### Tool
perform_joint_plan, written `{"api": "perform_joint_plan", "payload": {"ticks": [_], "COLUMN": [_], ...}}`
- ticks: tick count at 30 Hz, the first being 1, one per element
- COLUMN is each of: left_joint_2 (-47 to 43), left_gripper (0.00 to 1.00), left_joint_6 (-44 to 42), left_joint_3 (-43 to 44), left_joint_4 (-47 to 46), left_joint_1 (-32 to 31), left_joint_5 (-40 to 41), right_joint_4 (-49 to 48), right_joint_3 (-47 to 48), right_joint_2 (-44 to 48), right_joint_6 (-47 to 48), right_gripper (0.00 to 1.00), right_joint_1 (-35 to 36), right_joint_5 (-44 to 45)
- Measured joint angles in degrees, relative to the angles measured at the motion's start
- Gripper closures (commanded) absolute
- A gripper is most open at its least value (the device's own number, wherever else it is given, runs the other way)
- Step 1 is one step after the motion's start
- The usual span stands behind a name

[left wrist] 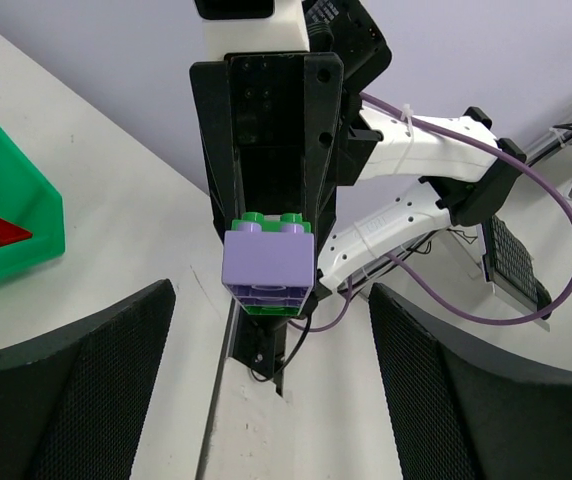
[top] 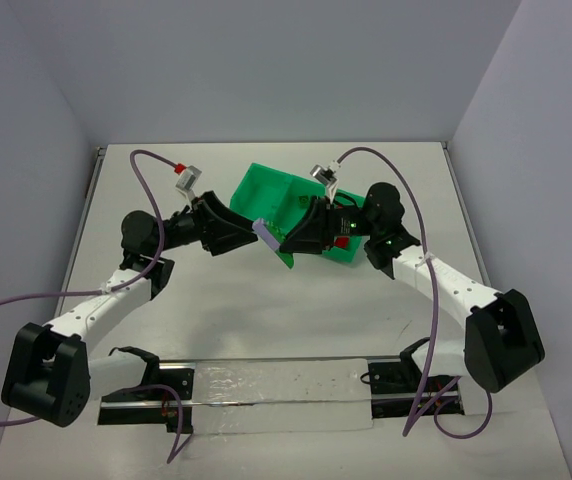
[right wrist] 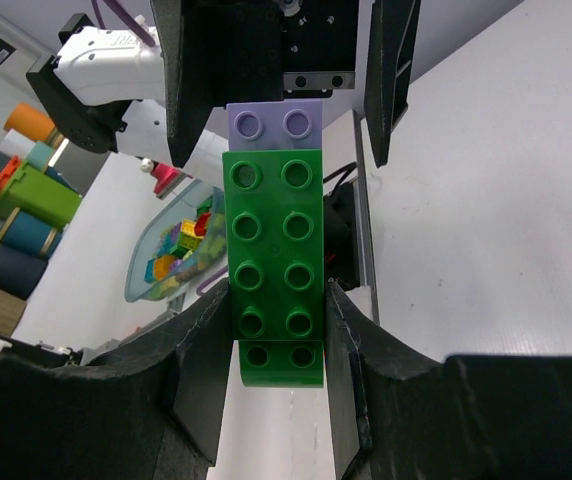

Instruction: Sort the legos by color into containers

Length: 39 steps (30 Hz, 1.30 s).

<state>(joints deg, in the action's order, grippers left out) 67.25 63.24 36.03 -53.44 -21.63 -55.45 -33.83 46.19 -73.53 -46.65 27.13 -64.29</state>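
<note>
The long studded green brick (right wrist: 273, 265), with a lavender brick (left wrist: 268, 262) snapped onto its end, sat mid-frame in the top view, at the green tray's (top: 263, 188) lower-left edge. The right gripper (right wrist: 276, 320) clamped the green brick's long sides. The left gripper's (left wrist: 271, 300) mesh-textured fingers (left wrist: 96, 370) stood wide apart, flanking the lavender brick without touching it.
</note>
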Motion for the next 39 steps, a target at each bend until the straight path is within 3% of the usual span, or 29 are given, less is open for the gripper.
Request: {"api": "perform_joint_plan", "payload": {"ticks": [12, 20, 23, 32, 39], "left_joint_2": [0.7, 0.7, 0.7, -0.1, -0.7], "left_gripper": [0.29, 0.74, 0.99, 1.00, 1.00], "left_joint_6": [1.2, 0.6, 0.4, -0.5, -0.7], "left_joint_3": [0.0, 0.1, 0.1, 0.1, 0.1], "left_joint_4": [-1.7, -0.6, -0.2, 1.6, 1.8], "left_joint_1": [0.0, 0.1, 0.2, 0.4, 0.4], "left_joint_5": [0.0, 0.1, 0.3, 1.6, 3.2], "right_joint_4": [2.7, 3.4, 3.4, 2.1, -6.9], "right_joint_3": [0.3, 0.6, 0.7, 0.7, -1.2], "right_joint_2": [-0.9, -1.3, -1.3, -1.4, -1.7], "right_joint_6": [1.8, 2.2, 2.2, 0.1, -7.9], "right_gripper": [0.85, 0.85, 0.86, 0.88, 0.89], "right_joint_1": [1.6, 2.0, 2.0, 1.6, -0.3], "right_joint_5": [0.2, 0.3, 0.4, 1.7, 3.1]}}
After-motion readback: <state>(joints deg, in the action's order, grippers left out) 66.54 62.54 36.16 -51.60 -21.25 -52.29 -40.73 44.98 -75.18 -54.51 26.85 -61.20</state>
